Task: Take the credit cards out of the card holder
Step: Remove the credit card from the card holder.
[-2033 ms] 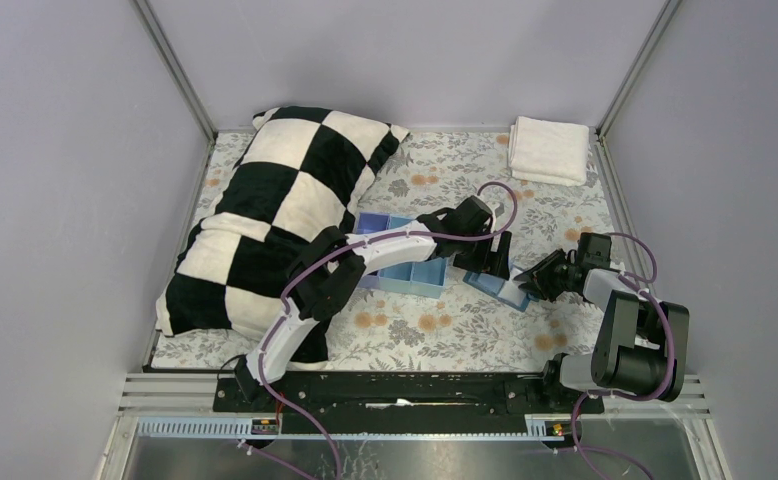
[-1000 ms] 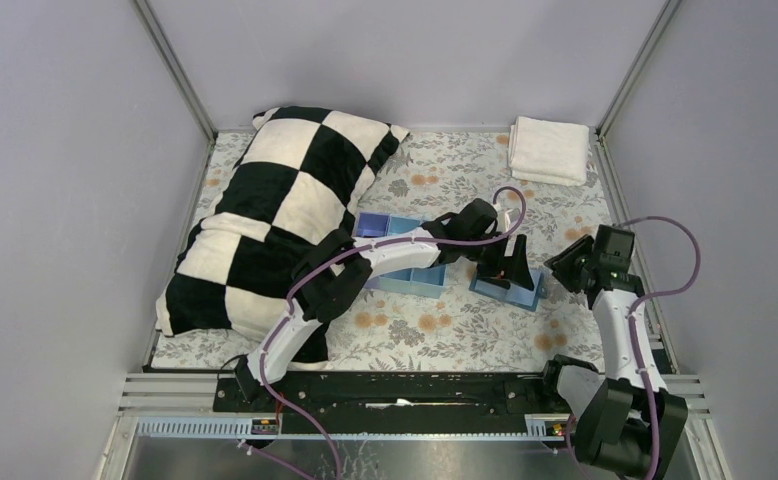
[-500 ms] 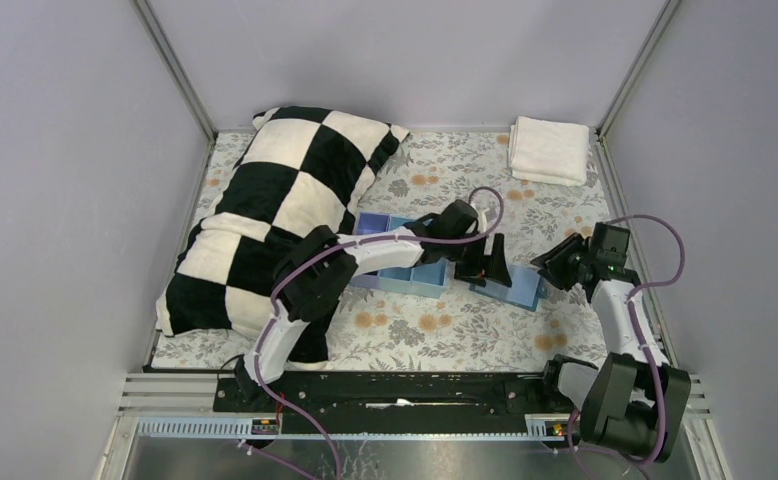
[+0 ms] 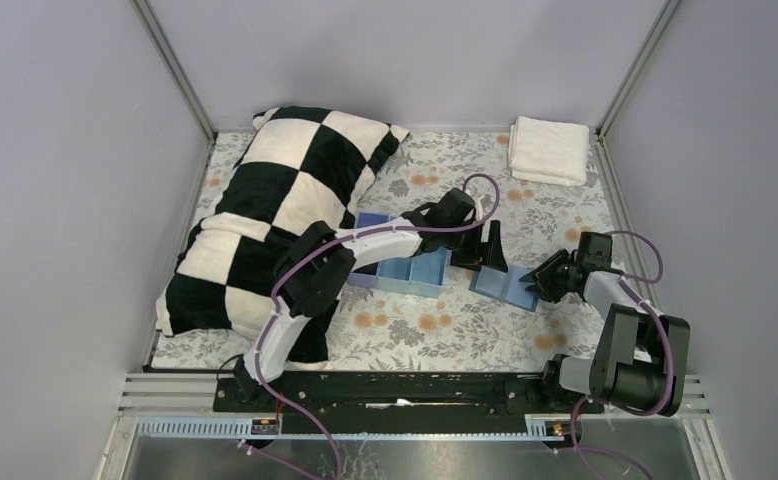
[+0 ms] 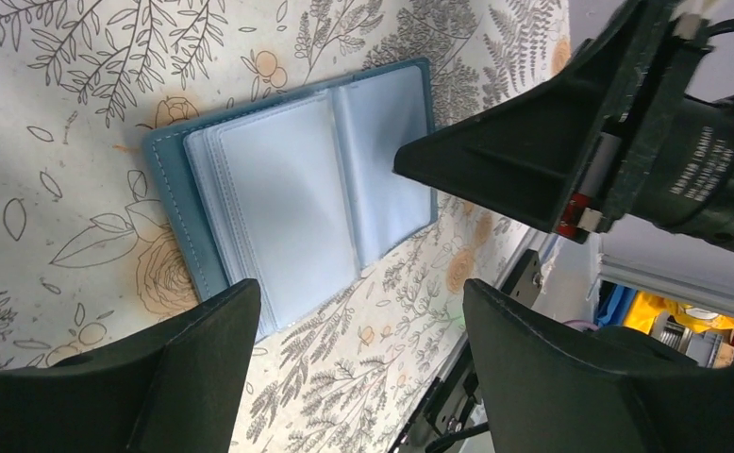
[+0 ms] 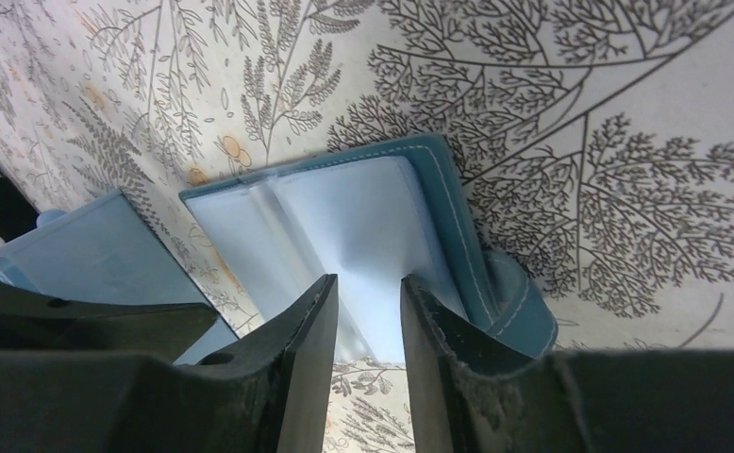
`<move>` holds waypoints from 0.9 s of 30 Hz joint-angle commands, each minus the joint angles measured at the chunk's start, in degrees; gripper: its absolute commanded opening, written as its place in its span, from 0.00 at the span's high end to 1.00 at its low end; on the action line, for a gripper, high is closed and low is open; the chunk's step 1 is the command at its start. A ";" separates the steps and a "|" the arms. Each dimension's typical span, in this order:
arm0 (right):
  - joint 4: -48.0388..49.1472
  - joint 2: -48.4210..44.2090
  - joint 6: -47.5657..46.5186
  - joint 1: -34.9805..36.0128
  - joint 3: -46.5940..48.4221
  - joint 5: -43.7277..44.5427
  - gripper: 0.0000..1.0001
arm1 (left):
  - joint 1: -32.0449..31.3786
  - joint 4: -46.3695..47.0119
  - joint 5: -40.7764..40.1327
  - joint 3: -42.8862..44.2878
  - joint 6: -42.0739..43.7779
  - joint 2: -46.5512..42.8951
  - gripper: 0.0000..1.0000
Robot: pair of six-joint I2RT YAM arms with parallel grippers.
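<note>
Open blue card holder (image 5: 288, 198) lies flat near the right edge of the table (image 5: 52, 104); left fingers (image 5: 175, 377) hang spread above, likely ready to steady it. At its sleeves, right fingers (image 6: 297, 368) sit nearly closed; whether they grasp anything I cannot tell.

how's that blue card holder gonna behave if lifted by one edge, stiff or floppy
Probably floppy: the card holder lies open like a booklet with thin sleeves fanned inside, so the free half would likely droop. The glossy sleeves look slippery to pinch. It looks thin and light, so a push may skid it over the cloth.
</note>
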 commanded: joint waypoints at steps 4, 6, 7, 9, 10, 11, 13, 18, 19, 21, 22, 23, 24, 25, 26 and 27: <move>3.23 2.84 0.06 0.33 -2.09 2.77 0.62 | -0.67 -1.53 -0.18 4.17 1.91 3.05 0.17; 3.46 2.97 0.06 0.33 -2.26 2.63 0.61 | -0.81 -1.48 -0.02 4.69 1.82 3.50 0.17; 3.63 3.05 0.14 0.33 -2.31 2.47 0.62 | -0.93 -1.52 0.04 4.91 1.75 3.83 0.17; 3.84 3.06 0.15 0.33 -2.30 2.33 0.62 | -1.03 -1.52 0.00 5.07 1.62 4.30 0.17; 3.82 3.13 0.15 0.33 -2.24 2.31 0.61 | -1.10 -1.52 0.04 5.16 1.50 4.50 0.17; 3.98 3.19 0.21 0.33 -2.27 2.09 0.61 | -1.18 -1.57 0.08 5.25 1.47 4.65 0.17; 4.19 3.51 0.40 0.33 -2.28 1.78 0.62 | -1.40 -1.53 0.16 5.43 1.47 4.87 0.17; 4.80 4.10 0.67 0.33 -2.45 1.27 0.61 | -1.92 -1.57 0.60 6.10 1.29 5.00 0.18; 4.93 4.11 0.58 0.33 -2.55 1.20 0.61 | -2.07 -1.49 0.81 6.32 1.29 4.91 0.18; 4.98 4.13 0.59 0.33 -2.58 1.11 0.61 | -2.36 -1.39 1.05 6.63 1.29 4.59 0.18; 4.95 4.12 0.56 0.33 -2.64 1.05 0.62 | -2.40 -1.31 1.12 6.61 1.29 4.30 0.18; 4.91 4.12 0.59 0.33 -2.71 0.93 0.61 | -2.50 -0.88 1.14 6.47 1.25 3.95 0.19; 4.89 4.04 0.62 0.33 -2.71 0.94 0.62 | -2.63 -0.41 1.22 6.23 1.14 3.55 0.21; 4.90 3.95 0.51 0.33 -2.78 0.87 0.61 | -2.64 0.21 1.33 5.75 0.87 3.11 0.26; 4.77 3.89 0.50 0.33 -2.75 0.83 0.61 | -2.70 0.58 1.29 5.58 0.59 2.76 0.35; 4.74 3.86 0.42 0.33 -2.67 0.84 0.61 | -2.78 0.68 1.05 5.44 0.37 2.51 0.44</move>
